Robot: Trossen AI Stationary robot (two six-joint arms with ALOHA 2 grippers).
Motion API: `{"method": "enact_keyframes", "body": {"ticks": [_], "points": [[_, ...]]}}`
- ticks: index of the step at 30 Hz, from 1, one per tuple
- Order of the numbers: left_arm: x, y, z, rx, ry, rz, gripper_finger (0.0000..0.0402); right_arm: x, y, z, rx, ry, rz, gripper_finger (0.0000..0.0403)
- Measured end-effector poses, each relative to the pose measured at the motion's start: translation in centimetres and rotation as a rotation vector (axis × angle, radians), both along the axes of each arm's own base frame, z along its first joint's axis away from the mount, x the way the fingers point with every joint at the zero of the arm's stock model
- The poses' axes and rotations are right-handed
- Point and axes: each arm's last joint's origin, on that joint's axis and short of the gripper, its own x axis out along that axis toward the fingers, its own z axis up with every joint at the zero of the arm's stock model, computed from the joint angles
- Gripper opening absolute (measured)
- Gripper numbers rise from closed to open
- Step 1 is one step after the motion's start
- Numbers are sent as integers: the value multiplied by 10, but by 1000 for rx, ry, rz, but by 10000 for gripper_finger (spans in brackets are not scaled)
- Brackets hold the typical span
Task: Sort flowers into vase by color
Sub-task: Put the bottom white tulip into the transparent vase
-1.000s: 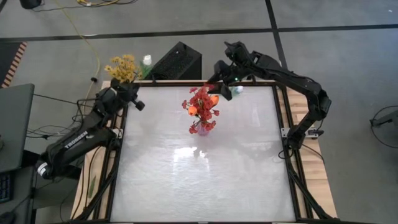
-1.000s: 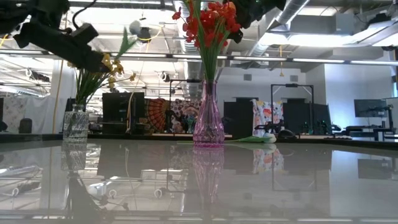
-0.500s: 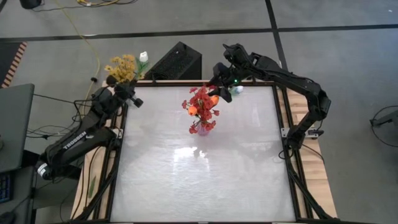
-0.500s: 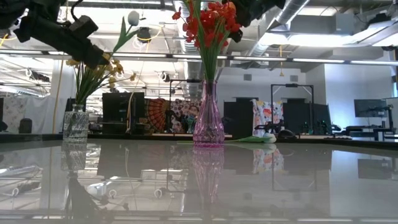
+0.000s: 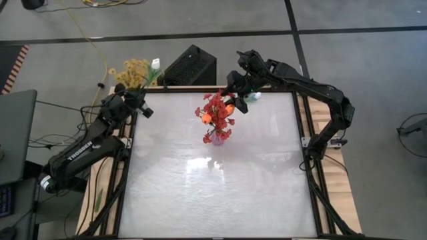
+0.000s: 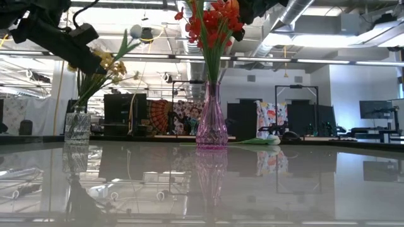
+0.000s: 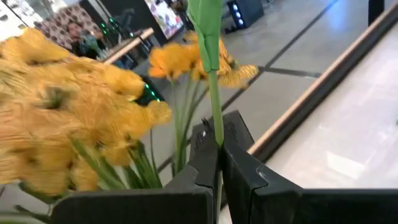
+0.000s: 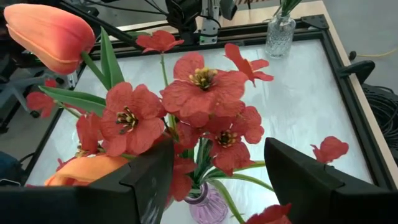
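A: What is the biggest thing we see?

B: The table [image 5: 220, 187]. It is white and shiny, and both dark arms reach in over its far end.

A: And next?

B: We see the pink vase [image 6: 211, 126] standing near the far middle of the table. It is full of red flowers [image 5: 217, 113]. An orange tulip [image 8: 53, 34] sticks up among them too.

A: Where is the right gripper [image 5: 235, 93]?

B: It hangs just above the red flowers. Its two fingers [image 8: 311, 177] stand wide apart with nothing between them. We see the red blooms right below it.

A: What about the other vase?

B: A small clear vase [image 6: 77, 126] stands at the far left corner of the table. The yellow flowers [image 5: 131, 72] are in it.

A: And the left gripper [image 5: 135, 107]?

B: It is up beside the yellow flowers. Its fingers are clenched tight on the green stem of a white tulip [image 5: 155, 63]. The white bud pokes up just past the yellow ones. We cannot tell if the stem has reached the clear vase.

A: Anything smaller?

B: One more white flower [image 6: 268, 140] lies flat on the table, at the far right, behind the pink vase.
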Motion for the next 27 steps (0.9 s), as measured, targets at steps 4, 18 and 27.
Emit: {"method": "enact_keyframes", "body": {"ticks": [4,18,27], "points": [[0,0,-1,-11,4,0,0,0,0,0,-4,2,-5,276],[-3,-4,11,83,-79,-12,0,2,4,0,-4,6,6,276],[-3,-3,1,65,-123,32,0,4,10,0,-10,3,28,276]]}}
